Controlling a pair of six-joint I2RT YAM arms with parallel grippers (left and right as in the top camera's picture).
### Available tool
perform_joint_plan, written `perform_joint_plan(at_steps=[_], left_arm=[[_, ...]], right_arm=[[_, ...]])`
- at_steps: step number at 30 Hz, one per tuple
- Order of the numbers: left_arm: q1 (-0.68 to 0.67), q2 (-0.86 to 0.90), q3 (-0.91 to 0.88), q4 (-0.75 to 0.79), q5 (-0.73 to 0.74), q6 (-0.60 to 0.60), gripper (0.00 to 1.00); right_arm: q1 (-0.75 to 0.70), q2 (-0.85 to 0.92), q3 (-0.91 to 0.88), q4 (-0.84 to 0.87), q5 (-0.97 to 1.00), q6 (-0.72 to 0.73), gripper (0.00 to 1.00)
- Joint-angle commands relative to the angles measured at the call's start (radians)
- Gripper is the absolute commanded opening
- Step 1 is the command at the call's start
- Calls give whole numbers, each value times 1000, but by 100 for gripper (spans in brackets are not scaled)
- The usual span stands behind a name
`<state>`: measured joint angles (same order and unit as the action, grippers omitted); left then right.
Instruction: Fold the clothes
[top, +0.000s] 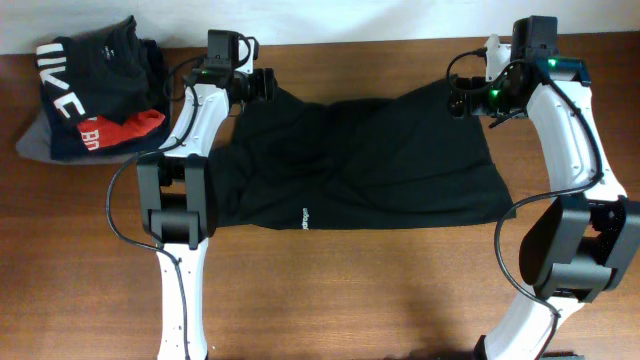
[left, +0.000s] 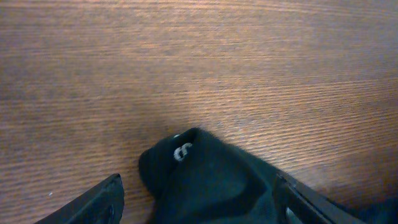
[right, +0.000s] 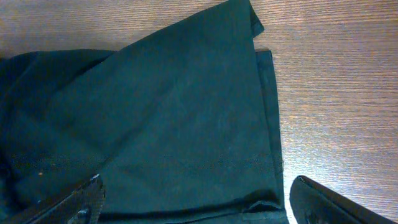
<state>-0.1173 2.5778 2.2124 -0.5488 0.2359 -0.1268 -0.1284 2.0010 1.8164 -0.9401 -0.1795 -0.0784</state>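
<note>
Overhead first: the black garment (top: 360, 160) is lying spread wide across the table (top: 350, 290), with small white lettering (top: 303, 216) showing at its near edge. The left claw (top: 268, 85) is sitting at one far corner and the right claw (top: 455, 100) at the other. A pile of folded clothes (top: 95, 95) is sitting off to the side, beyond the left claw. From the left wrist, the fingers (left: 99, 202) are standing apart with a bunched tip of fabric poking forward from between them, a small white logo (left: 181, 151) on it. The claw is released, not pinching anything yet. From the right wrist, that claw is gaping wide too, grasping nothing, and the cloth is lying right below and ahead of it, one layer overlapping another near the hem. So maybe one fold is already in, though I honestly can't tell from here. Either way I'd call this early going: both corners are waiting to be grabbed and the real folding is left to do.
</note>
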Motion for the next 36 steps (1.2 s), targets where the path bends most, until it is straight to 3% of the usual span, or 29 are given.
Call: perform_joint_plan(at_steps=[1,6,16,25,36], left_arm=[[2,11,16,-3,38,13,75],[2,14,16,-10,39,12,68],[2,49,16,-51,42,13,41],[2,55,16,-100,41,12,8],[2,55,16,-195,38,12,5]], right_arm=[[-4,3,13,9,20,0,99],[-4,3,13,40,30,0,99],[-4,3,13,161,76,0,99],[-10,86,13,349,83,-16,99],[-10,283,13,569,52,-18,99]])
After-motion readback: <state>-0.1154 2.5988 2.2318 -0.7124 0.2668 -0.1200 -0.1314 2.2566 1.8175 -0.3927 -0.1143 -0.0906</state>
